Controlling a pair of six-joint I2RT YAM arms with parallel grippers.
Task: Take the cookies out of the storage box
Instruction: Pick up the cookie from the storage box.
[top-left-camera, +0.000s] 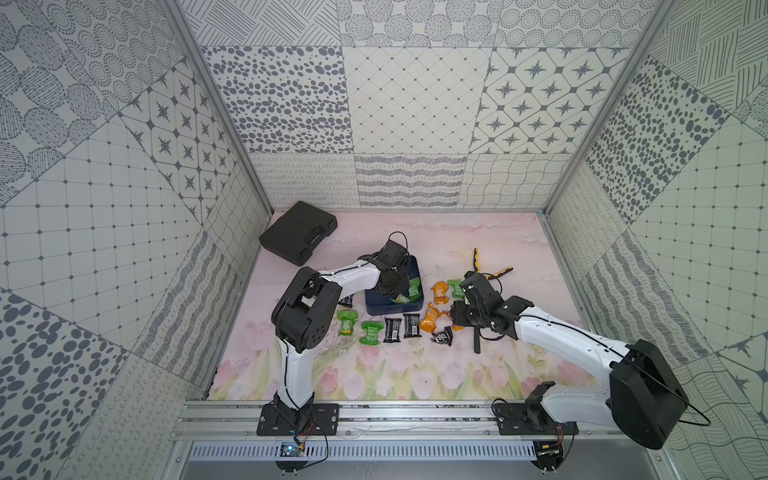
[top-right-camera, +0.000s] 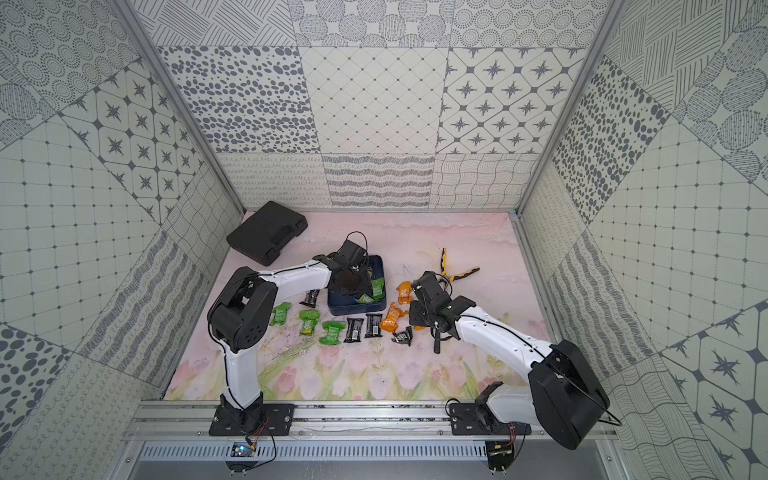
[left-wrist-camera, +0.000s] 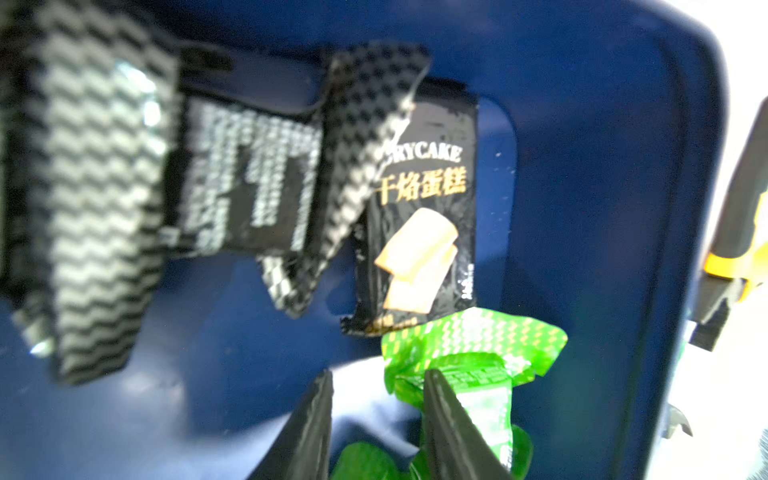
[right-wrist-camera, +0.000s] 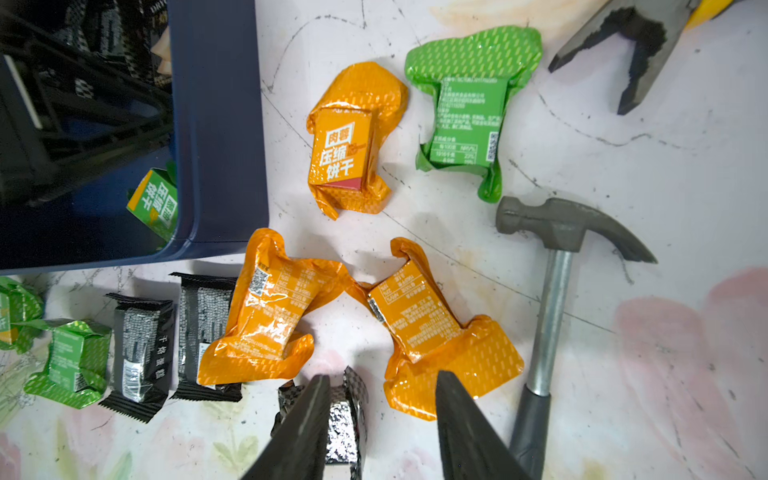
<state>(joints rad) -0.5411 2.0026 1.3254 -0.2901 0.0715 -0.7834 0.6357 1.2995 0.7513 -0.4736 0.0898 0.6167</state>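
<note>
While most of the cookies (top-left-camera: 392, 330) are lying out on the flowery tabletop (top-left-camera: 374, 374), a few green and black ones are sitting inside the storage box (top-left-camera: 386, 309), a low dark blue tin near the middle. The packets are crinkly and shiny: green, orange or black with tiny white print. The left arm is bending over the box, and the left pincer (left-wrist-camera: 379, 374) is pointing down inside, with its fingers standing apart and one right beside a green packet (left-wrist-camera: 473, 345). The right arm is hovering just beside the box, with the right pincer (right-wrist-camera: 384, 374) spread over a crumpled black packet (right-wrist-camera: 345, 415). In front of the box, packets are lying side by side in a row, with the black ones pointing their short ends toward the back wall (top-left-camera: 415, 178).
</note>
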